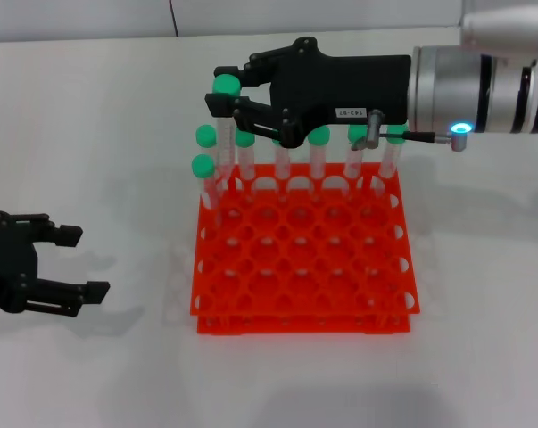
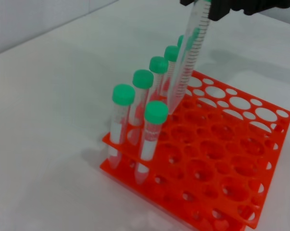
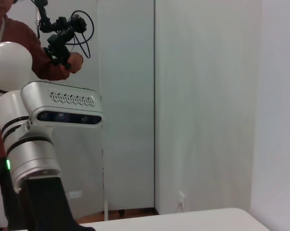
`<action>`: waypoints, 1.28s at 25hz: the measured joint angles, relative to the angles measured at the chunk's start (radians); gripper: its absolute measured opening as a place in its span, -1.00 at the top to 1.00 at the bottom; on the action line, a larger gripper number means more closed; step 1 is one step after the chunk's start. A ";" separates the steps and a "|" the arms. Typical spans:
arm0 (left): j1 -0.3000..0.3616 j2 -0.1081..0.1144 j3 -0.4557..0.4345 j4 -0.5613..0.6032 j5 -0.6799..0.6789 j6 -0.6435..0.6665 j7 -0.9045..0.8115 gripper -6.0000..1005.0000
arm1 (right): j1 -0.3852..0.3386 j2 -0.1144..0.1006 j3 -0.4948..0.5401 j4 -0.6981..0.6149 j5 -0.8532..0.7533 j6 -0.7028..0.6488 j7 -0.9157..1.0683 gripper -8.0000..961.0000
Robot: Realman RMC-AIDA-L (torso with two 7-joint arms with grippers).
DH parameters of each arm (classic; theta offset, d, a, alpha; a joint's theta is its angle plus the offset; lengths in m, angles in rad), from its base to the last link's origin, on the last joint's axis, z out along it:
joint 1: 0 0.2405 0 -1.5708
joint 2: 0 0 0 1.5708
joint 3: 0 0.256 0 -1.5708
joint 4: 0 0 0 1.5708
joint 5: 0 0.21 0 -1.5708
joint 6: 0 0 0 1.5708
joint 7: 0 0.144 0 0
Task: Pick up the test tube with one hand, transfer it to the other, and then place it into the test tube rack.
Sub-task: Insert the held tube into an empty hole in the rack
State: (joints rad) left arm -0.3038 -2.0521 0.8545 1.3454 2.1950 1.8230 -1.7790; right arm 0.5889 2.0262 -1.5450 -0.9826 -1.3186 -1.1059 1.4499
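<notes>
Fingers of my right gripper (image 1: 226, 98) pinch the test tube (image 1: 220, 134) just under its green cap, its tip hanging over the test tube rack (image 1: 304, 267) near the back-left holes, so pickup and handover look done. Seating and release remain. My left gripper (image 1: 68, 263) idles spread over the worktop (image 1: 90, 374).

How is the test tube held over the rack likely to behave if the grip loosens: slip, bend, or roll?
The test tube, pinched near its green cap by the right gripper, looks smooth, clear and rigid, so it would probably slide rather than bend. It appears empty, so likely light. Its lower end hangs just over the test tube rack; released, it might drop into a hole or tip against neighbouring tubes.
</notes>
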 joint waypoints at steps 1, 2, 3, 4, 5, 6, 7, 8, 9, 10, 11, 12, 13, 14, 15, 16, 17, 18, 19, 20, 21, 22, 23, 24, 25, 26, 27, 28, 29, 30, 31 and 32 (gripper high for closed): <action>0.000 0.000 0.000 -0.003 0.000 0.000 0.003 -0.78 | 0.000 0.000 -0.006 0.000 0.001 0.010 0.000 0.44; -0.001 0.000 0.000 -0.009 0.001 -0.002 0.008 -0.78 | 0.001 -0.001 -0.011 0.002 0.002 0.017 0.000 0.44; -0.001 0.000 0.000 -0.013 0.003 -0.003 0.012 -0.78 | 0.001 -0.001 -0.014 0.003 0.002 0.020 0.000 0.44; -0.001 0.000 0.000 -0.013 0.003 -0.004 0.013 -0.78 | 0.003 -0.001 -0.015 0.006 0.002 0.024 0.001 0.44; -0.001 0.000 0.000 -0.015 0.004 -0.008 0.015 -0.78 | 0.005 -0.001 -0.015 0.008 0.002 0.025 0.001 0.44; -0.001 0.000 0.000 -0.016 0.005 -0.013 0.017 -0.78 | 0.005 -0.001 -0.015 0.010 0.002 0.026 0.002 0.44; -0.001 -0.001 0.000 -0.017 0.006 -0.015 0.018 -0.78 | 0.005 -0.001 -0.015 0.013 0.003 0.027 0.002 0.44; -0.001 -0.001 0.000 -0.018 0.007 -0.019 0.020 -0.78 | 0.004 -0.001 -0.015 0.016 0.003 0.029 0.003 0.44; -0.001 -0.001 0.000 -0.018 0.007 -0.021 0.023 -0.78 | 0.002 -0.001 -0.015 0.019 0.003 0.029 0.003 0.44; -0.001 -0.002 0.000 -0.019 0.008 -0.022 0.025 -0.78 | 0.001 -0.001 -0.015 0.022 0.003 0.030 0.003 0.44; 0.000 -0.002 0.001 -0.021 0.008 -0.023 0.028 -0.78 | 0.000 -0.001 -0.015 0.027 0.003 0.031 0.003 0.44; 0.000 -0.003 0.001 -0.024 0.008 -0.025 0.030 -0.78 | -0.001 -0.001 -0.015 0.032 0.003 0.031 0.003 0.44; 0.001 -0.003 0.002 -0.027 0.008 -0.025 0.031 -0.78 | -0.001 -0.001 -0.015 0.034 0.003 0.031 0.003 0.44; 0.001 -0.003 0.002 -0.031 0.009 -0.026 0.032 -0.78 | -0.004 -0.001 -0.015 0.038 0.003 0.031 0.003 0.44; 0.000 -0.003 0.003 -0.035 0.010 -0.026 0.033 -0.78 | -0.008 -0.001 -0.015 0.038 0.003 0.031 0.003 0.44; -0.001 -0.003 0.003 -0.039 0.010 -0.026 0.034 -0.78 | -0.012 -0.001 -0.015 0.038 0.004 0.030 0.003 0.44; -0.001 -0.003 0.002 -0.041 0.011 -0.026 0.036 -0.78 | -0.014 -0.001 -0.015 0.038 0.006 0.029 0.003 0.44; -0.002 -0.004 0.002 -0.042 0.012 -0.026 0.038 -0.78 | -0.017 -0.001 -0.015 0.038 0.009 0.027 0.003 0.44; -0.002 -0.004 0.001 -0.043 0.012 -0.026 0.040 -0.78 | -0.018 -0.002 -0.015 0.039 0.010 0.027 0.003 0.44; -0.002 -0.005 0.000 -0.043 0.012 -0.026 0.042 -0.78 | -0.020 -0.002 -0.017 0.039 0.012 0.027 0.003 0.44; -0.002 -0.006 0.000 -0.043 0.013 -0.026 0.044 -0.78 | -0.022 -0.001 -0.020 0.040 0.012 0.028 0.003 0.44; -0.002 -0.007 0.000 -0.043 0.013 -0.026 0.046 -0.78 | -0.024 -0.001 -0.022 0.042 0.012 0.029 0.003 0.44; -0.002 -0.008 0.000 -0.043 0.013 -0.026 0.049 -0.78 | -0.024 -0.001 -0.025 0.046 0.012 0.032 0.003 0.44; -0.002 -0.009 0.000 -0.043 0.013 -0.026 0.052 -0.78 | -0.024 -0.001 -0.026 0.050 0.012 0.034 0.003 0.44; -0.002 -0.009 0.000 -0.043 0.013 -0.026 0.054 -0.78 | -0.023 -0.001 -0.027 0.055 0.013 0.034 0.002 0.44; -0.002 -0.009 0.000 -0.043 0.013 -0.026 0.056 -0.78 | -0.022 0.000 -0.027 0.060 0.013 0.035 0.001 0.44; -0.002 -0.009 0.000 -0.043 0.013 -0.026 0.056 -0.78 | -0.022 0.000 -0.027 0.065 0.013 0.037 0.000 0.44; -0.002 -0.010 0.001 -0.043 0.013 -0.026 0.057 -0.78 | -0.021 0.000 -0.028 0.071 0.013 0.040 -0.001 0.44; -0.002 -0.010 0.002 -0.044 0.013 -0.026 0.058 -0.78 | -0.020 0.000 -0.028 0.077 0.013 0.043 -0.002 0.44; -0.003 -0.011 0.002 -0.046 0.013 -0.027 0.058 -0.78 | -0.018 0.000 -0.029 0.083 0.013 0.046 -0.003 0.44; -0.004 -0.011 0.003 -0.050 0.013 -0.027 0.059 -0.78 | -0.017 0.000 -0.030 0.086 0.013 0.049 -0.003 0.44; -0.006 -0.011 0.003 -0.054 0.013 -0.027 0.059 -0.78 | -0.017 0.000 -0.031 0.088 0.013 0.051 -0.003 0.44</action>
State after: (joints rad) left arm -0.3095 -2.0632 0.8574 1.2913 2.2079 1.7961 -1.7199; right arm 0.5722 2.0264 -1.5758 -0.8941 -1.3054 -1.0547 1.4465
